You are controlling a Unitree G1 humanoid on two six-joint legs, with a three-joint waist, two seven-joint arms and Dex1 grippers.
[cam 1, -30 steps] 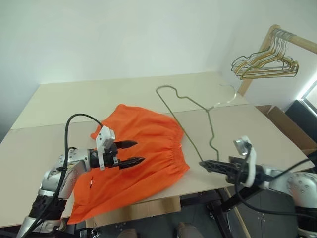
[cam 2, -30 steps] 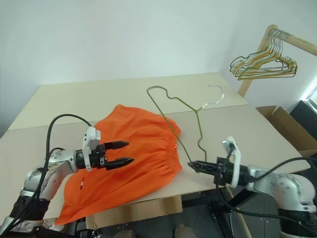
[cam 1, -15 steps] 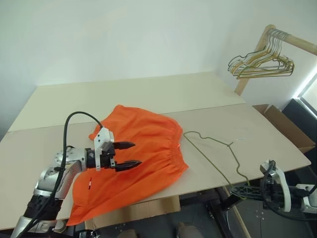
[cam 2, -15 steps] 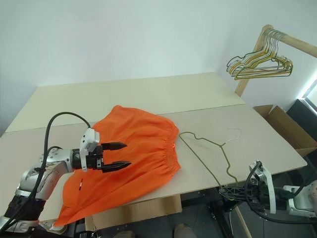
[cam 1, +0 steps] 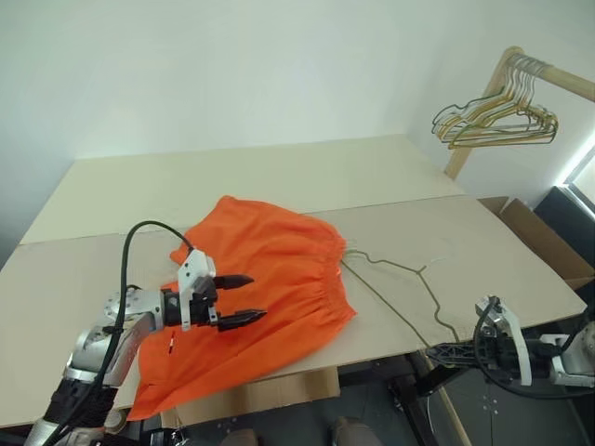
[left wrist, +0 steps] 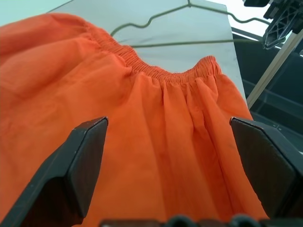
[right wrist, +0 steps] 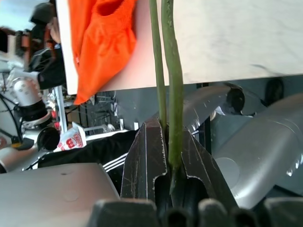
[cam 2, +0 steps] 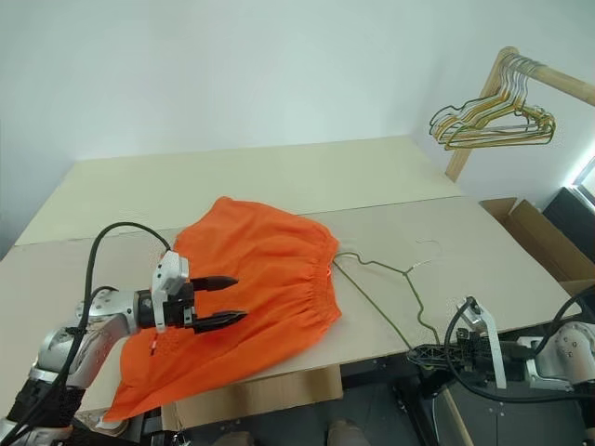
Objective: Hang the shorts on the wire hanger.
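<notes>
The orange shorts (cam 1: 265, 269) lie spread on the table (cam 1: 232, 177), their gathered waistband toward the right. My left gripper (cam 1: 257, 297) hovers open just over the shorts' middle, with the cloth seen between its fingers (left wrist: 78, 165) and nothing held. The thin olive wire hanger (cam 1: 395, 283) lies low across the table, its far corner beside the waistband. One end of it runs off the front edge into my right gripper (cam 1: 437, 351), which is shut on the wire (right wrist: 173, 71) just below table level.
A wooden rack at the back right carries a bunch of gold and grey hangers (cam 1: 497, 116). A cardboard box (cam 1: 539, 232) stands off the table's right side. The far half of the table is bare board.
My right gripper has swung right and down past the table edge, bringing the hanger from upright in the air to low over the table. The left gripper has stayed over the shorts.
</notes>
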